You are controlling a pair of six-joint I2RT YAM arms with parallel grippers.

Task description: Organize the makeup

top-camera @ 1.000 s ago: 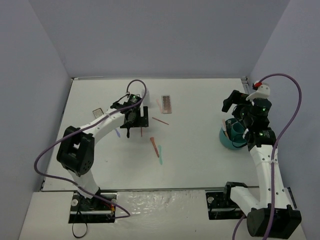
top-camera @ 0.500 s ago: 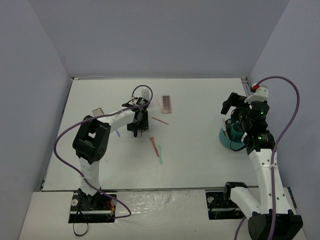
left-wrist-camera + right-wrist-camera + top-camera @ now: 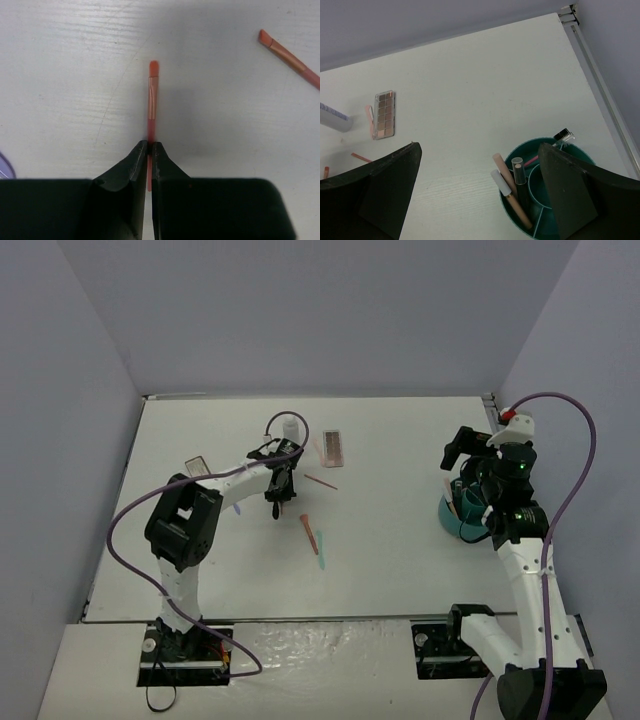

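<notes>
Two arms reach over the white worktop in the overhead view. The left claw points down left of centre. Above it in the frame stands the white bottle, with a brown-pink palette to the bottle's right. We see a second palette further left, beside the arm. A thin pink stick lies right of the claw. Lower down, an orange stick and a teal stick lie near each other, and a purple stick shows left of the claw. At the right, the right claw sits just above the round teal tub in the frame.

From the left wrist, we see the left claw clenched on a thin orange-pink brush. Its handle runs down between the fingertips and its tip points to the top of the frame. We cannot tell whether it is lifted off the worktop. Another brush lies in the upper right corner.

From the right wrist, the right claw is spread wide and grips nothing. The tub sits at lower right and holds two beige sticks, a black tube and a small bristle wand. The palette lies at the left, and the bottle shows at the left edge.
</notes>
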